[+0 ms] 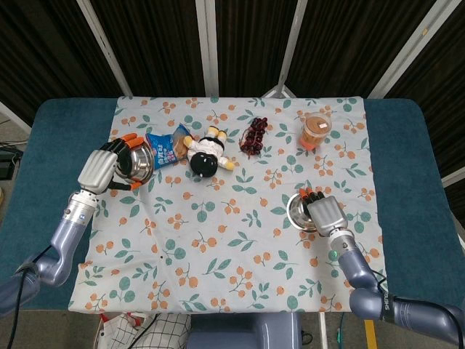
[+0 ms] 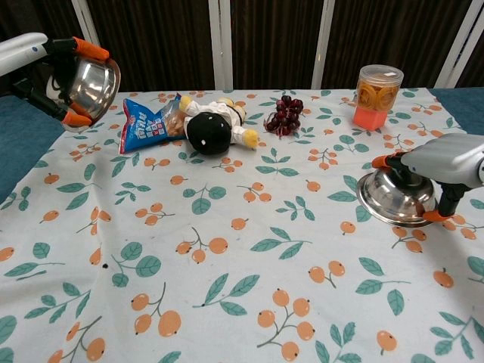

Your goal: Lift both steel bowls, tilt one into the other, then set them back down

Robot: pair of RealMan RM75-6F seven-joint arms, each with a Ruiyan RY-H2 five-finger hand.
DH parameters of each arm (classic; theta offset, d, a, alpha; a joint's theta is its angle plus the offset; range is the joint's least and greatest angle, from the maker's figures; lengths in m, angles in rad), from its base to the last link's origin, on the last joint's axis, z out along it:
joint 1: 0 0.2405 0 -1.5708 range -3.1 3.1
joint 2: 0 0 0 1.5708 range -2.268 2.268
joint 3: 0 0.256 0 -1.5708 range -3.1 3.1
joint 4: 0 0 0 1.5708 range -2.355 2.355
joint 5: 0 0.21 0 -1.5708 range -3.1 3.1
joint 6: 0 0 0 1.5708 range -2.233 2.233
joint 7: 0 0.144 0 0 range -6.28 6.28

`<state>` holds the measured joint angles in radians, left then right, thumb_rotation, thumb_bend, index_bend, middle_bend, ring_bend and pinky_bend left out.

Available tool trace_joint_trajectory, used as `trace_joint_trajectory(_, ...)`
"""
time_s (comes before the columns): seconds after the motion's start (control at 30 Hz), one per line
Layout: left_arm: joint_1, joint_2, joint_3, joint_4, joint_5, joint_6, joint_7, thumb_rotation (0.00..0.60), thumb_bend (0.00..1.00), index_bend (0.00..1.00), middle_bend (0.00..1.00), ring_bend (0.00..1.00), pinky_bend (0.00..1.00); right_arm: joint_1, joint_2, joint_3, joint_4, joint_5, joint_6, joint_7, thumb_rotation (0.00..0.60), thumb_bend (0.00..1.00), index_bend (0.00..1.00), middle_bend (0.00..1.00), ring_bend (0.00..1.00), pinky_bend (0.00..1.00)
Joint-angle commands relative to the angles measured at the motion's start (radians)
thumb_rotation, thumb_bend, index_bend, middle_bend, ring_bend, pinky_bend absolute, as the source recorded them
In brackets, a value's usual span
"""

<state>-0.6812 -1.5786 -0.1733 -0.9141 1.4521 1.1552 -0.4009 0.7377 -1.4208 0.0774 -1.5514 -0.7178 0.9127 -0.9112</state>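
Setting: a robot test lab or recording station. Indicators: dark ribbed wall panels (image 1: pixel 65 43) with white metal struts (image 1: pixel 207 43) across the upper frame; a blue padded tabletop (image 1: pixel 407 182) under a printed cloth (image 1: pixel 240 240); loose cables (image 1: pixel 7 153) at left edge.

- Tablecloth (image 1: pixel 240 218): white, patterned with green leaves and orange berries.
- Steel bowls (image 2: pixel 92 82) (image 2: pixel 393 198): silver.
- Fingertips (image 2: pixel 89 48): orange.
- Snack bag (image 2: pixel 144 125): blue.

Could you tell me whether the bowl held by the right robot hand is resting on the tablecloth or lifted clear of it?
Resting on it. In the chest view the steel bowl in the right robot hand sits on the tablecloth, with its rim touching the cloth.
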Motion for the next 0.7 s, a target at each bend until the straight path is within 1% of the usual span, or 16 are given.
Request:
trace_joint_trajectory(0.03,0.000,-0.001,0.001,0.001,0.000,0.000,-0.001,0.600,0.36,0.48,0.60,0.48,0.67,0.008,-0.001,-0.010,-0.011,0.006,0.015,-0.014,0.600,0.36,0.53,0.52,0.54,0.76)
trace_joint_trajectory(0.1,-0.001,-0.002,0.001,0.002,-0.002,-0.003,-0.001,0.600,0.36,0.48,0.60,0.48,0.67,0.013,-0.002,-0.015,-0.016,0.007,0.026,-0.019,0.600,0.36,0.64,0.62,0.63,0.83)
trace_joint_trajectory(0.2,-0.001,-0.003,0.002,0.002,-0.004,-0.004,0.001,0.600,0.36,0.48,0.60,0.48,0.67,0.017,-0.001,-0.023,-0.024,0.009,0.042,-0.028,0.600,0.36,0.79,0.73,0.74,0.93)
trace_joint_trajectory(0.3,-0.001,-0.002,0.002,0.000,-0.004,-0.003,0.001,0.600,0.36,0.48,0.60,0.48,0.67,0.022,0.001,-0.031,-0.037,0.026,0.061,-0.045,0.600,0.36,0.89,0.81,0.82,0.99)
trace_joint_trajectory(0.4,0.000,-0.001,0.003,-0.003,-0.004,-0.002,0.003,0.600,0.36,0.48,0.60,0.48,0.67,0.025,0.007,-0.035,-0.053,0.039,0.078,-0.056,0.600,0.36,0.97,0.88,0.88,1.00)
trace_joint_trajectory(0.5,0.000,0.000,0.005,-0.008,-0.003,-0.002,0.005,0.600,0.36,0.48,0.60,0.48,0.67,0.023,0.020,-0.033,-0.075,0.030,0.100,-0.043,0.600,0.36,1.00,0.93,0.92,1.00)
trace_joint_trajectory(0.57,-0.001,-0.001,0.005,-0.013,-0.002,0.000,0.004,0.600,0.37,0.48,0.60,0.48,0.67,0.015,0.032,-0.028,-0.092,0.012,0.112,-0.017,0.600,0.36,1.00,0.94,0.93,1.00)
trace_joint_trajectory(0.7,-0.003,-0.012,0.001,-0.022,0.009,0.027,0.000,0.600,0.37,0.48,0.61,0.48,0.67,-0.011,0.077,-0.005,-0.132,-0.055,0.129,0.088,0.600,0.36,1.00,0.95,0.95,1.00)
